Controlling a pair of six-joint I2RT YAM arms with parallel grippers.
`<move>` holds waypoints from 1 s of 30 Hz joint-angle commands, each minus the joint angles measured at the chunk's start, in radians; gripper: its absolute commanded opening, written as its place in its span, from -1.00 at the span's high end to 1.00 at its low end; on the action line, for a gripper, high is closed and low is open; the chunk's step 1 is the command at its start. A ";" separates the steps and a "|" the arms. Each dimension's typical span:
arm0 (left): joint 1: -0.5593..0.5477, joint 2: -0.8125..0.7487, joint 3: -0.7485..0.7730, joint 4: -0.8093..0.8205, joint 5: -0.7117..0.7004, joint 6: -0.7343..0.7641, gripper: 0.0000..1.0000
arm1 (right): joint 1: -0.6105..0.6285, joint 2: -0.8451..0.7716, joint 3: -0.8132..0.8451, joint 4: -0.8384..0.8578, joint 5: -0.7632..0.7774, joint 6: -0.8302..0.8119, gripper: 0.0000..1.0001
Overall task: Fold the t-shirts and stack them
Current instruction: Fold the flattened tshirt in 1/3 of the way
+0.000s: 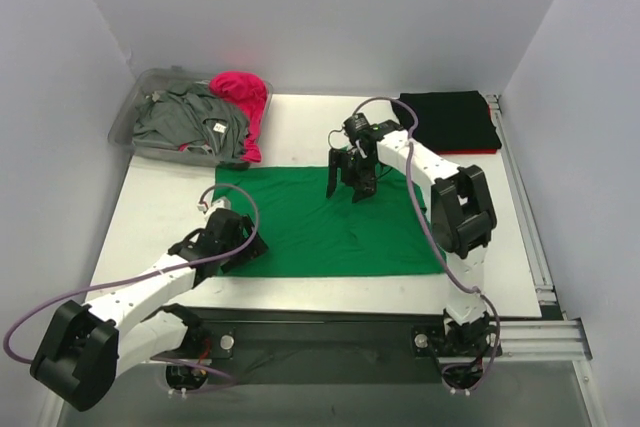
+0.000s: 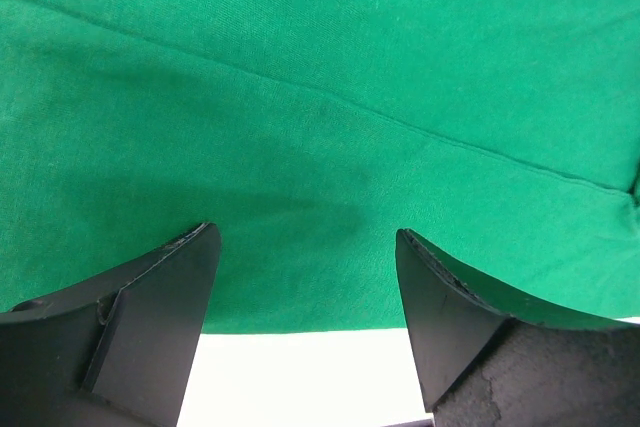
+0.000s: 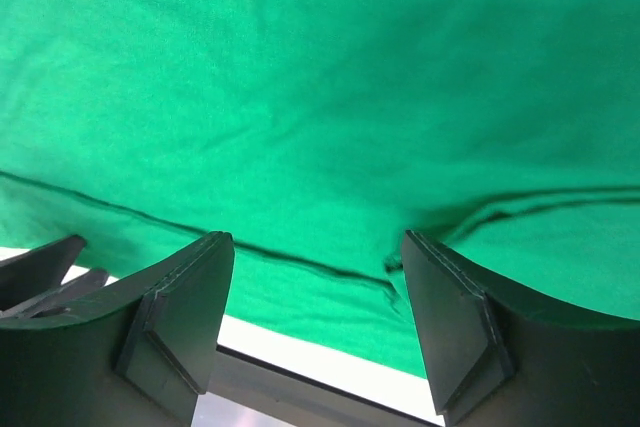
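Green shirt [image 1: 330, 222] mid-worktop, maybe half-folded | black shirt [image 1: 450, 119] folded, far-right corner | grey shirt [image 1: 185, 117], pink shirt [image 1: 243, 97] unfolded in bin [image 1: 120, 132], far-left corner | left gripper [image 2: 303, 237], right gripper [image 3: 318, 242] jaws apart

The green t-shirt [image 1: 310, 227] is matt, fine-knit cloth; the table [image 1: 300, 127] smooth white.

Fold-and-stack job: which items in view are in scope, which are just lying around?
In scope:
green t-shirt, spread flat mid-table
black t-shirt, folded, far right corner
grey t-shirt, crumpled in the bin
pink t-shirt, heaped at the bin's right end

Just there:
clear plastic bin
table
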 commanded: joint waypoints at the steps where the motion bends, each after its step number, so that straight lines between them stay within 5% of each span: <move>1: 0.004 -0.010 0.008 -0.237 -0.038 0.032 -0.66 | -0.023 -0.138 -0.056 -0.045 -0.007 0.007 -0.40; 8: 0.004 -0.111 0.078 -0.285 -0.068 0.033 -0.66 | -0.098 -0.354 -0.324 -0.044 0.027 -0.042 -0.53; 14: 0.002 0.043 0.143 -0.194 -0.038 0.064 -0.66 | -0.186 -0.428 -0.491 -0.024 0.032 -0.090 -0.57; 24: 0.010 0.286 0.195 -0.040 0.017 0.073 -0.68 | -0.246 -0.352 -0.596 0.039 0.024 -0.108 -0.57; 30: 0.010 0.275 0.143 -0.038 0.014 0.050 -0.72 | -0.279 -0.336 -0.666 0.041 0.031 -0.102 -0.57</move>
